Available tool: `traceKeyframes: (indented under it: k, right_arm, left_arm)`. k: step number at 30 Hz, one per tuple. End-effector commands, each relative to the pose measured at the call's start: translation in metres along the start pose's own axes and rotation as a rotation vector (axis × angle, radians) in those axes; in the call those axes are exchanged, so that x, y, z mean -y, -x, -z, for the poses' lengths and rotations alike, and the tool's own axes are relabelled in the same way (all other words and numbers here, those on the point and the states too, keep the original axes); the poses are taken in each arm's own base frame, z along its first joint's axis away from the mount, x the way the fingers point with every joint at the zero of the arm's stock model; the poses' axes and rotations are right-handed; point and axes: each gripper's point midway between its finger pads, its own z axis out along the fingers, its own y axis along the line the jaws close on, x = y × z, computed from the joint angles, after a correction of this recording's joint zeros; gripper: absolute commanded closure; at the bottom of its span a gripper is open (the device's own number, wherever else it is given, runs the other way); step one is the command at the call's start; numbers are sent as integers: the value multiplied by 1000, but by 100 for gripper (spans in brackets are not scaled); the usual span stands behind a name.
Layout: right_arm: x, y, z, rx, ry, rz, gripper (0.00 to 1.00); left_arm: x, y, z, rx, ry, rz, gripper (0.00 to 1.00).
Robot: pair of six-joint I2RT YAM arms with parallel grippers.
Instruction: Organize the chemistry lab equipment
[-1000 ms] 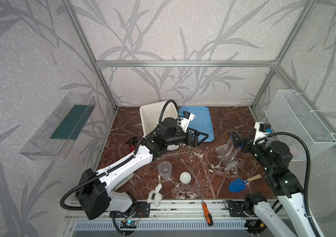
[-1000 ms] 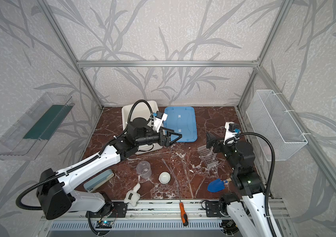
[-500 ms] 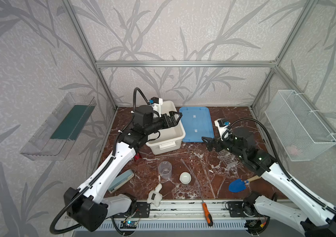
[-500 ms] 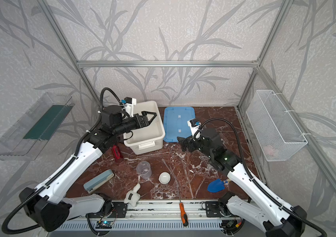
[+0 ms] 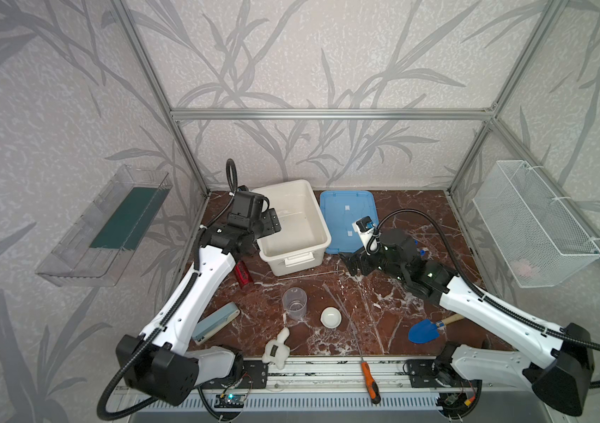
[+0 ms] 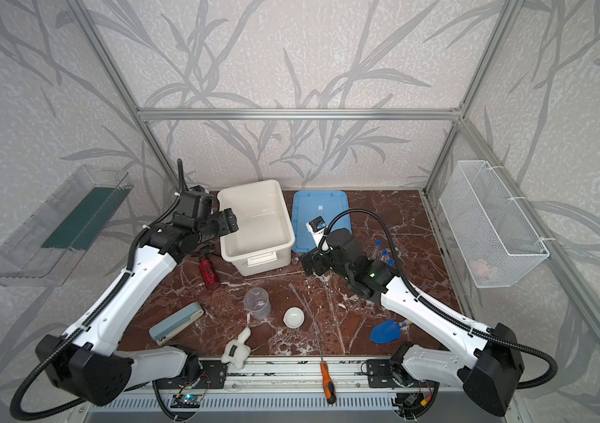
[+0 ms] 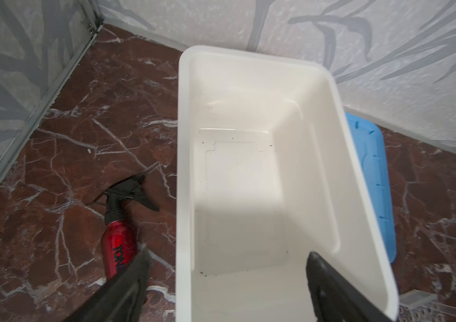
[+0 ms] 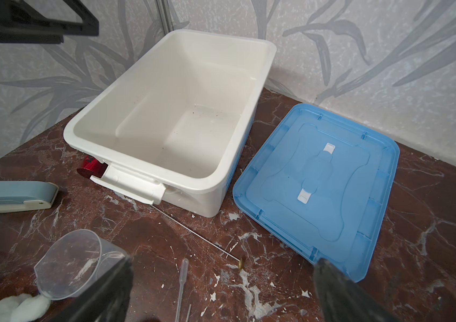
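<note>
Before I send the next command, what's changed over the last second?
The left hand pulled back from the middle of the red-brown marble table to the left rim of the white plastic bin, open. The right hand swung from the right side to the bin's front right corner, open. Neither holds anything. Bin, flat blue plastic lid, clear plastic beaker and small white round dish stayed put.

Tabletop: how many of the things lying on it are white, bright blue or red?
White: 3, the bin, the round dish, the soft toy.
Bright blue: 2, the lid, the trowel.
Red: 1, the spray bottle.
Total: 6.
</note>
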Motion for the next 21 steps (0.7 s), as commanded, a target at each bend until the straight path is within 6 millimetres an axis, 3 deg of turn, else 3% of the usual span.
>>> traceKeyframes:
  k: [1, 10, 14, 17, 21]
  right_arm:
    - [-6, 22, 6, 69, 3, 6, 1]
    - [-3, 20, 11, 89, -18, 9, 1]
    - [-1, 17, 12, 94, -24, 11, 1]
    - [0, 15, 11, 97, -30, 14, 1]
    - [-1, 12, 10, 69, -26, 18, 1]
  left_arm:
    - [-22, -11, -20, -77, 71, 63, 19]
    - [-30, -20, -75, -179, 132, 156, 29]
    - [-34, -18, -86, -184, 168, 199, 42]
    - [-34, -20, -100, -184, 165, 236, 47]
    - [-30, -19, -103, -207, 174, 253, 55]
